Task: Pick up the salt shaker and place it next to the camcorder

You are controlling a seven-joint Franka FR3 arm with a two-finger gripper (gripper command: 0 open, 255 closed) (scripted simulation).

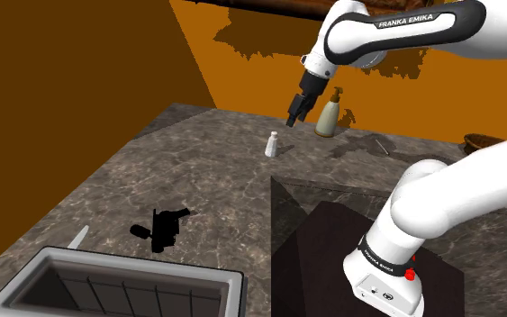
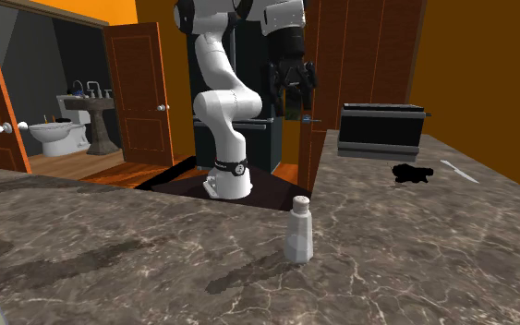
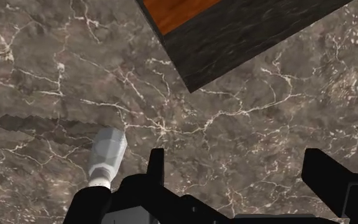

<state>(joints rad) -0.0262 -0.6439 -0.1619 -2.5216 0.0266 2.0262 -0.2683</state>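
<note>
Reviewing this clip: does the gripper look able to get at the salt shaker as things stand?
Probably yes. The salt shaker stands upright on open counter with nothing crowding it; the bottle stands apart. The open gripper hovers above, slightly to one side, so a small sideways shift seems needed first.

Counter, dark veined stone. Far end: white shaker, upright; tan bottle beyond it. Near end: black camcorder; open box.
</note>
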